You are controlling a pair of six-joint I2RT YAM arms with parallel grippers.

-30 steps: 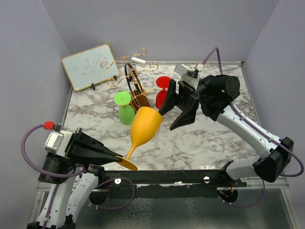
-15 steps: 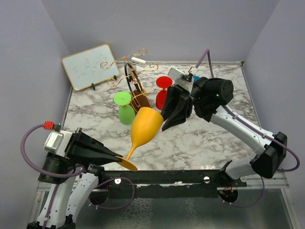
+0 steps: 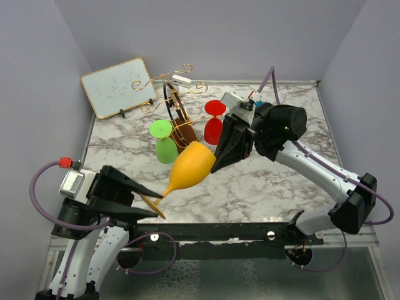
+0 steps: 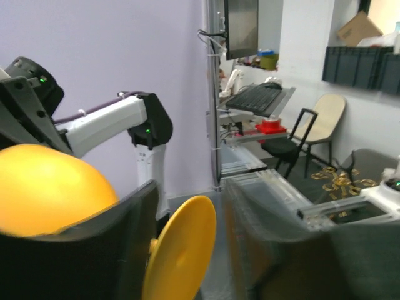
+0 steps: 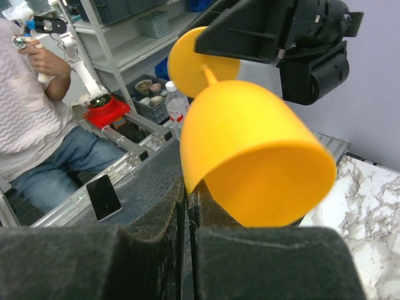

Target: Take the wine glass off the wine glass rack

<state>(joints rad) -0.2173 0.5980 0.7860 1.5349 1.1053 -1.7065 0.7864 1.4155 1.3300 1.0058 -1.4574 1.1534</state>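
Note:
The yellow wine glass [image 3: 190, 164] hangs tilted in the air in front of the gold wire wine glass rack [image 3: 175, 112]. My right gripper [image 3: 215, 167] is shut on the wall of its bowl at the rim [image 5: 250, 150], and the two pads pinch it together [image 5: 190, 194]. My left gripper [image 3: 156, 204] stands open at the glass's foot. The yellow foot disc [image 4: 181, 250] lies between its spread fingers, with a gap to the right finger. In the left wrist view the bowl [image 4: 50, 194] fills the lower left.
A green glass [image 3: 164, 142] and a red glass [image 3: 214, 122] hang upside down from the rack's arms. A white board [image 3: 119, 86] leans at the back left. The marble table [image 3: 275, 181] ends at a dark rail near the arm bases.
My right gripper moved in to the left and shut on the yellow glass's rim. My left gripper let go of the foot and opened, and the glass tipped lower.

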